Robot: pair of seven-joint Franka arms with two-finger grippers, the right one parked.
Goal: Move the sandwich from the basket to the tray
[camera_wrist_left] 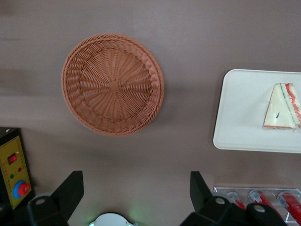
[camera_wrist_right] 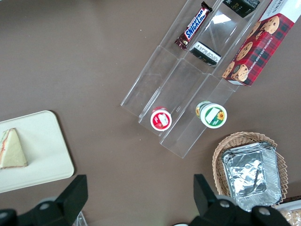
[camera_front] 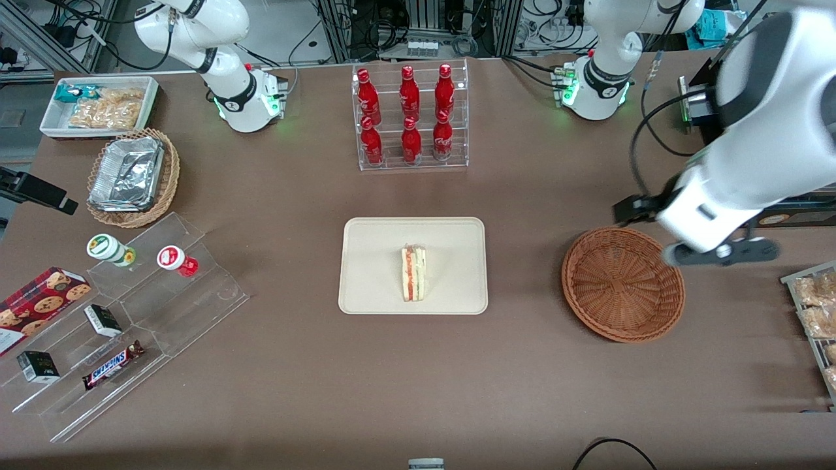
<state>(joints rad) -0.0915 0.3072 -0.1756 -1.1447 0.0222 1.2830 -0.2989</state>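
Note:
The sandwich (camera_front: 414, 273), a white bread wedge with red and green layers, lies on its side near the middle of the cream tray (camera_front: 372, 261). It also shows on the tray (camera_wrist_left: 240, 117) in the left wrist view (camera_wrist_left: 281, 107). The reddish-brown wicker basket (camera_front: 622, 284) sits empty beside the tray, toward the working arm's end; its bare weave shows in the left wrist view (camera_wrist_left: 113, 84). My left gripper (camera_front: 718, 253) hangs high above the table by the basket's rim, away from the tray. Its fingers are wide apart and hold nothing (camera_wrist_left: 135, 181).
A clear rack of red bottles (camera_front: 411, 117) stands farther from the front camera than the tray. A tan basket of foil containers (camera_front: 132, 176), a white snack bin (camera_front: 98, 104) and clear display steps (camera_front: 130, 326) lie toward the parked arm's end. A rack of baked goods (camera_front: 816, 313) sits at the working arm's end.

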